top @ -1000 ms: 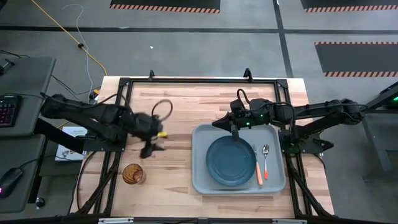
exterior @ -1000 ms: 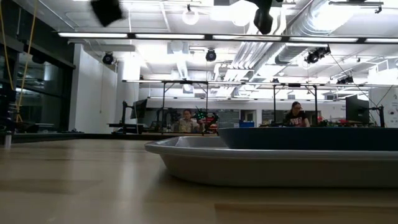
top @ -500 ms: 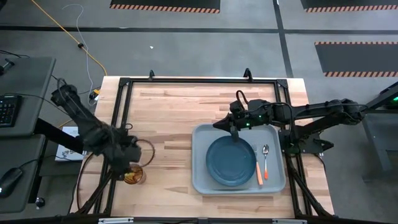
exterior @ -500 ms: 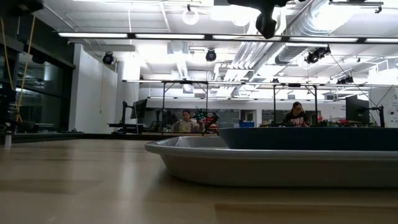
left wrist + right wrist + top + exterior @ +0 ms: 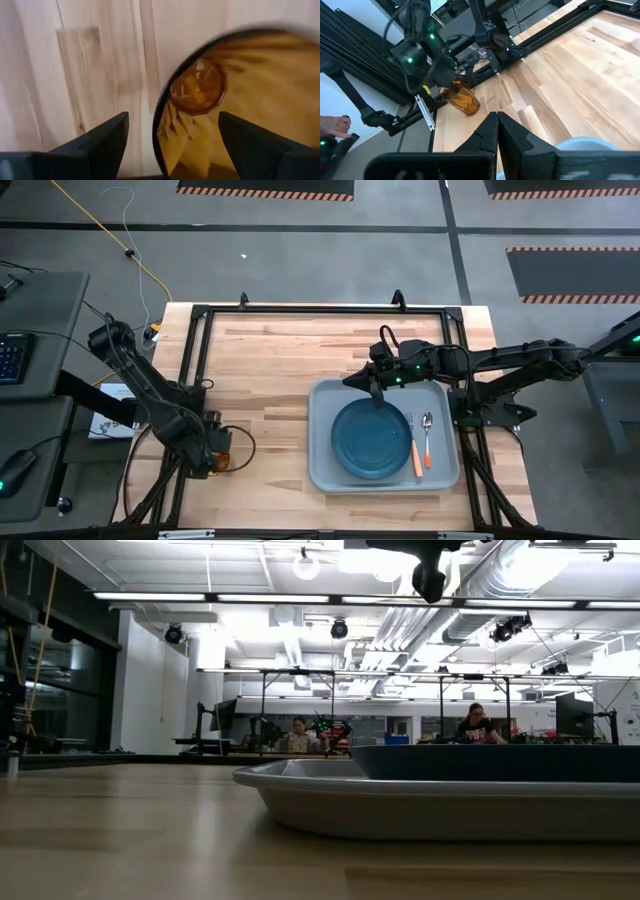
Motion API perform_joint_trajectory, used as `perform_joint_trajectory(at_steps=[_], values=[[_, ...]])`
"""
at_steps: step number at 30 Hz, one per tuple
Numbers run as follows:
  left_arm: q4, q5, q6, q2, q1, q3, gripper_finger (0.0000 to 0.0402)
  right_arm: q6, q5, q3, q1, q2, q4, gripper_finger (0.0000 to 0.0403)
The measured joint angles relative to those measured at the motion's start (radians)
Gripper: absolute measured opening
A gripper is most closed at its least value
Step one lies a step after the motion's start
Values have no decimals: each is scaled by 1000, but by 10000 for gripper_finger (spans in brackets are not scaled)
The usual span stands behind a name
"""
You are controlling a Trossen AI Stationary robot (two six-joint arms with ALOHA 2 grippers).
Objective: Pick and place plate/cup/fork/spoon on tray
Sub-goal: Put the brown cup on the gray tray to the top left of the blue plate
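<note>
My left gripper spread around the small amber-brown translucent tumbler, my right gripper pressed together above the grey-blue rectangular tray

Amber cup off-tray; plate, fork, spoon on tray.
</note>
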Motion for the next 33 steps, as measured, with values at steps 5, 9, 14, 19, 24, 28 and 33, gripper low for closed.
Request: perform_joint_trajectory(at_steps=[5, 9, 14, 19, 24, 28, 33], values=[[38, 16, -25, 50, 0, -23, 293, 0, 0, 0, 0, 0, 0, 0], [40, 14, -25, 86, 0, -24, 271, 0, 0, 0, 0, 0, -1, 0], [43, 24, -21, 100, 0, -23, 200, 0, 1, 0, 0, 0, -1, 0], [-3, 18, 14, 71, 8, 20, 70, 0, 1, 0, 0, 0, 0, 0], [-69, 4, 57, 16, 66, 110, 14, -9, 11, 0, 0, 0, -1, 0], [-111, -70, 170, 2, 184, 227, 5, -9, 26, 0, 0, 0, -1, 0], [-101, -147, 422, 63, 431, 399, 4, 35, 21, 0, 0, -23, 40, 0]])
